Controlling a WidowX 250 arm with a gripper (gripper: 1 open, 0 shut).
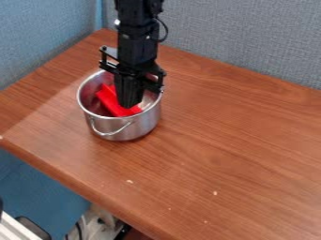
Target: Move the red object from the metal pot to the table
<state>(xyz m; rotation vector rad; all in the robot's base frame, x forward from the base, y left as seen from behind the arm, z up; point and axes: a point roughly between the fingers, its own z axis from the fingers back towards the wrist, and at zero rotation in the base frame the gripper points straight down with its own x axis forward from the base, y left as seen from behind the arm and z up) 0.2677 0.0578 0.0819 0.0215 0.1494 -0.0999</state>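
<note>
Item: table (238,141), reddish-brown wood grain. We see it spread to every side of the fingers, widest to their right.

Item: metal pot (128,126), round, shiny, upright on the table. Its wall rings the fingers, the right rim lying just right of them. Its thin wire handle (114,137) hangs down the near side, below the fingers.

Item: red object (113,99), inside the pot. It sits against the left side of the fingers and slants down under them. We cannot tell whether it touches the pot floor.

Item: gripper (130,99), black, on an arm that drops straight down from the top edge, wrist vertical, tips pointing down and sunk below the pot rim. We record the fingers as drawn fully together. We cannot tell whether they pinch an edge of the red object.
</note>
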